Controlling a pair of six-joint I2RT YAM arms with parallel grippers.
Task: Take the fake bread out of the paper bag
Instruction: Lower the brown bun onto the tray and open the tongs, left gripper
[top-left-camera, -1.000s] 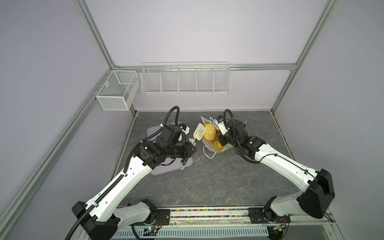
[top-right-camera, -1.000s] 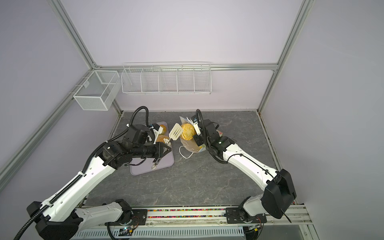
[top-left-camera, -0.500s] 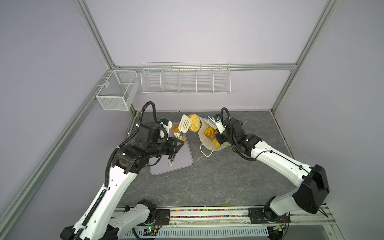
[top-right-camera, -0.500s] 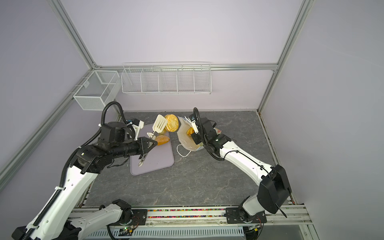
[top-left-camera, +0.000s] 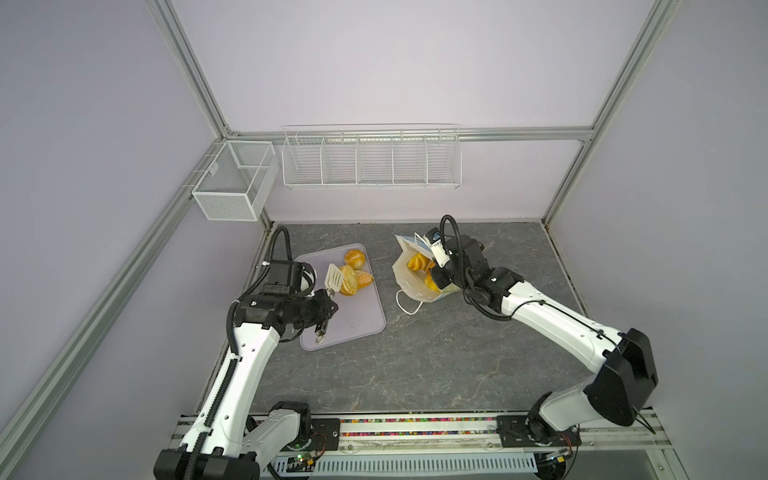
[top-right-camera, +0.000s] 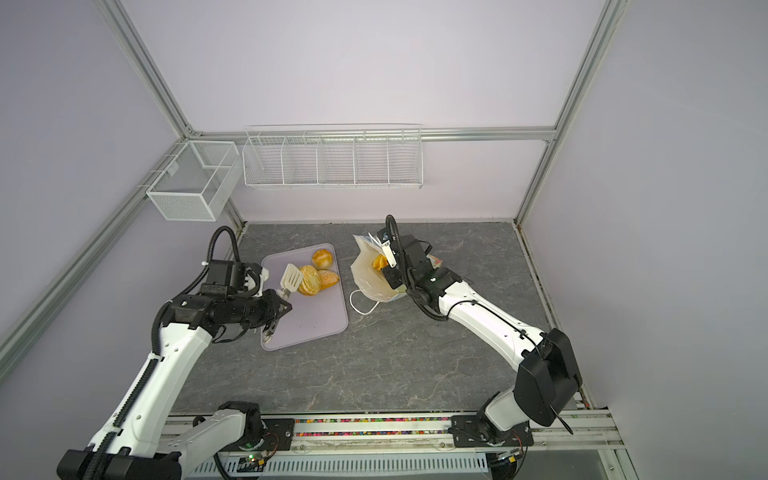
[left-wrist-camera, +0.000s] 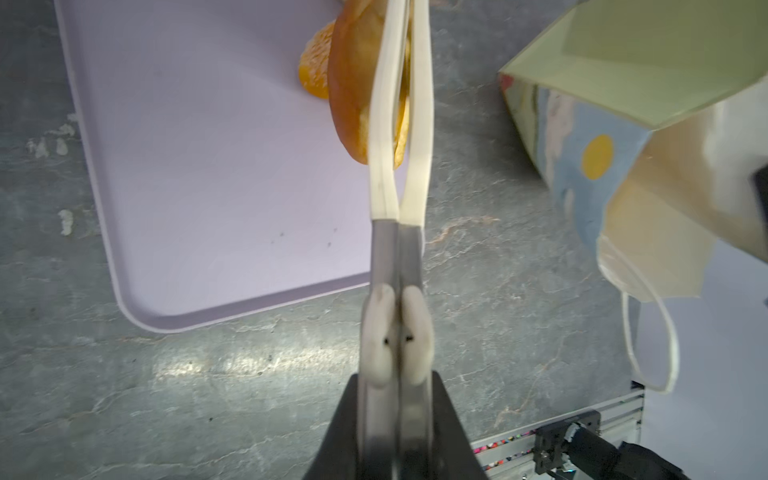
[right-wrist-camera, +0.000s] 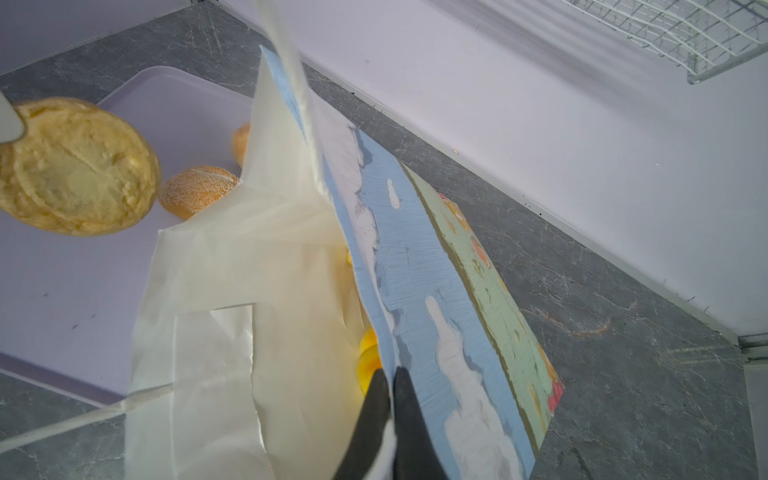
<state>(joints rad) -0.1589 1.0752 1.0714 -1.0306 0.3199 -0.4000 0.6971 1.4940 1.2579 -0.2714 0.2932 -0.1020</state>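
Nearest the arms' bases, the left hand (top-left-camera: 326, 309) is clamped tight on the metal grips of white-tipped tongs (top-left-camera: 333, 279). The tongs' blades squeeze a ridged golden bun (top-left-camera: 349, 282) above a lavender tray (top-left-camera: 357, 322) on the grey tabletop (top-left-camera: 415, 365). Whether the bun touches the tray cannot be told. Just beside it a seeded roll (top-left-camera: 365, 277) lies on the tray, and a round bun (top-left-camera: 354, 258) sits at the tray's far corner. To the right, apart from the tray, the paper bag (top-left-camera: 409, 284) leans open-mouthed, with more fake bread (top-left-camera: 417, 262) showing inside. The right hand (right-wrist-camera: 390, 376), fingers closed, pinches the bag's blue printed wall. A white cord handle (top-left-camera: 406, 305) trails on the tabletop. Wire baskets (top-left-camera: 371, 160) hang on the back wall.
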